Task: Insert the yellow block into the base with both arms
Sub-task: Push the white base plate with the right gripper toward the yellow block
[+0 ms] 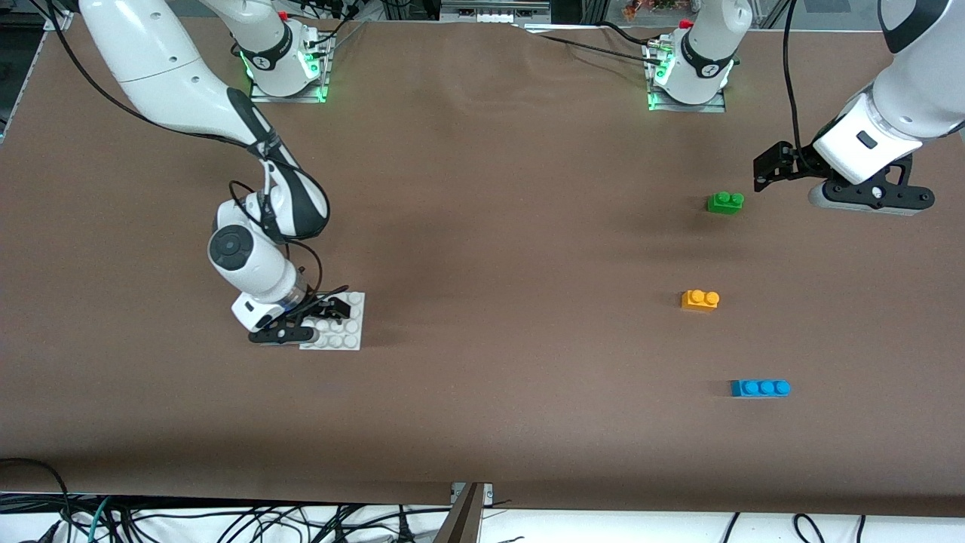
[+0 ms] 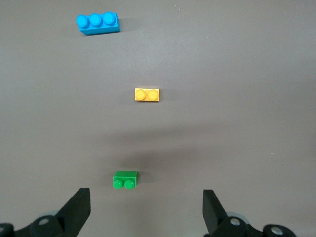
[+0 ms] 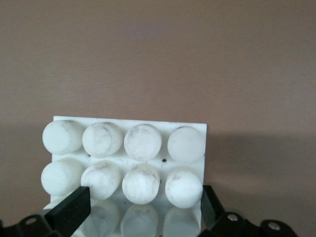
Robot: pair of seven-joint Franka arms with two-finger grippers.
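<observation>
Yellow block: the small orange-yellow plastic brick with two round studs (image 1: 700, 300) lies flat on the brown table (image 1: 482, 226), toward the left arm's end. It is free, nothing touches it. A green two-stud brick (image 1: 725, 202) lies farther from the front camera than it, a longer blue three-stud brick (image 1: 760, 388) lies nearer.

Base: the flat white square plastic plate with round studs (image 1: 348, 326) lies toward the right arm's end of the table, well apart from all three bricks.

Right gripper: the right gripper (image 1: 326, 315) is down at the base, one black finger on each side of the plate's edge. In the right wrist view the fingers (image 3: 69, 213) stand at the two sides – I cannot tell if they already press the plate. I judge it is there to hold the base steady for the insertion.

Left gripper: the left gripper (image 2: 146, 210) hangs above the table near the green brick, fingers wide apart and holding nothing. Its wrist camera looks along the row of bricks, so I judge the yellow block is not yet picked – this step is next.
</observation>
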